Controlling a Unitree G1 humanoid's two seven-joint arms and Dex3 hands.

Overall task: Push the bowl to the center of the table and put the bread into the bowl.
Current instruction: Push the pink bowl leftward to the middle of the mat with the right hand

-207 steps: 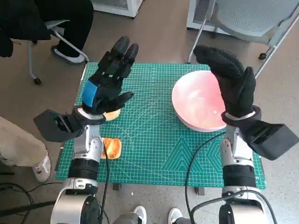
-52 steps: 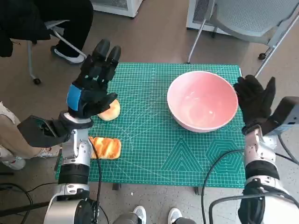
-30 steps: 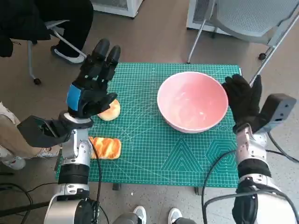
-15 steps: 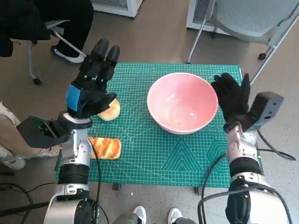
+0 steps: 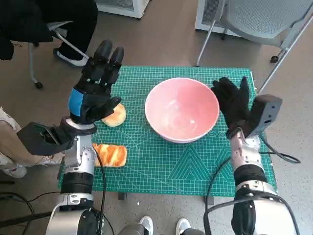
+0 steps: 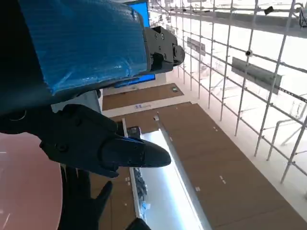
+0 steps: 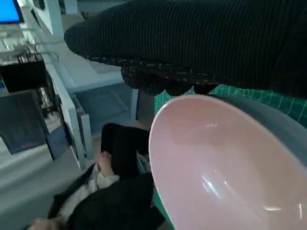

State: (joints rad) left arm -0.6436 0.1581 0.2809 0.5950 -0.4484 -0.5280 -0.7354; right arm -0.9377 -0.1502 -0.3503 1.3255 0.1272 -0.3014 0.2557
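- the pink bowl [image 5: 182, 109] sits on the green mat [image 5: 161, 161] pretty much mid-table, maybe a touch toward the robot's right, so i'd say the push part is close to done
- right hand [image 5: 232, 105] is flat against the bowl's right side, fingers straight and spread a bit, holding nothing. makes sense for a push, the open palm gives a broad contact so the bowl slides instead of tipping
- in the right wrist view the glove [image 7: 201, 43] hangs right over the bowl's rim [image 7: 163, 120], touching or as good as touching, can't tell for sure which
- left hand [image 5: 95, 90] is raised over the mat's left side, fingers stretched up and close together, thumb out to the side, nothing in it. looks like it's parked out of the way while the other arm works
- round bread roll [image 5: 114, 116] lies just beside the left thumb, partly hidden under the hand
- a second toasted piece [image 5: 110, 154] lies nearer the robot by the left forearm, at the mat's edge
- neither is in the bowl yet, so the bread step is all to come
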